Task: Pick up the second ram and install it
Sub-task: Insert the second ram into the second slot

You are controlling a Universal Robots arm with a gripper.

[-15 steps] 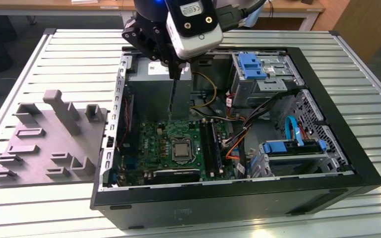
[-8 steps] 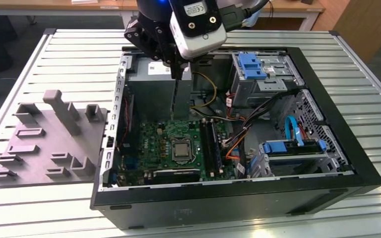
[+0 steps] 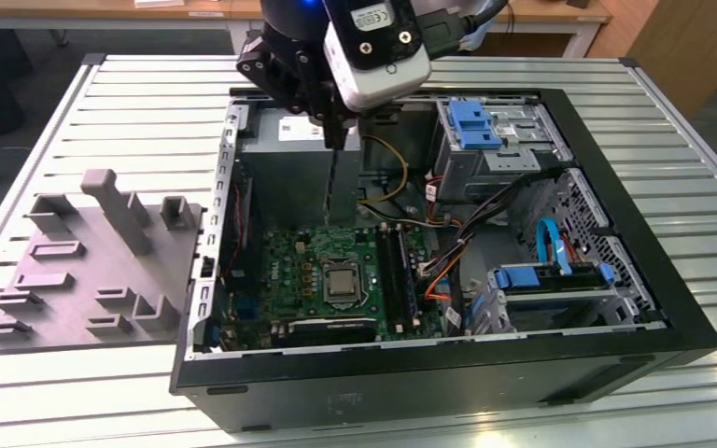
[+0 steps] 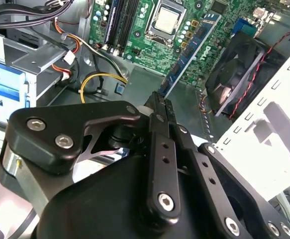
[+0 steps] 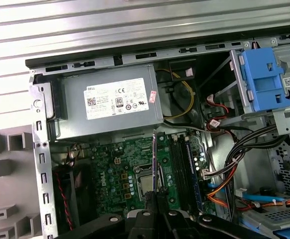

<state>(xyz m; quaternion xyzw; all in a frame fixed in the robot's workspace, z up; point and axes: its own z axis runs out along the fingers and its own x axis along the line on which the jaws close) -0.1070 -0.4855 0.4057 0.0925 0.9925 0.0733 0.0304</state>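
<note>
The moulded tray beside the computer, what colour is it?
The tray is plain grey, clearest in the exterior view.

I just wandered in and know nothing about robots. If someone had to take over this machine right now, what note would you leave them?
Gripper: shut on the second ram, holding it upright above the open computer case.
Where: the stick hangs over the motherboard, close to the memory sockets and apparently clear of them. The grey tray lies outside the case, at the exterior view's left.
Done: the pick-up.
Left: the stick is not yet seated in a socket.
</note>
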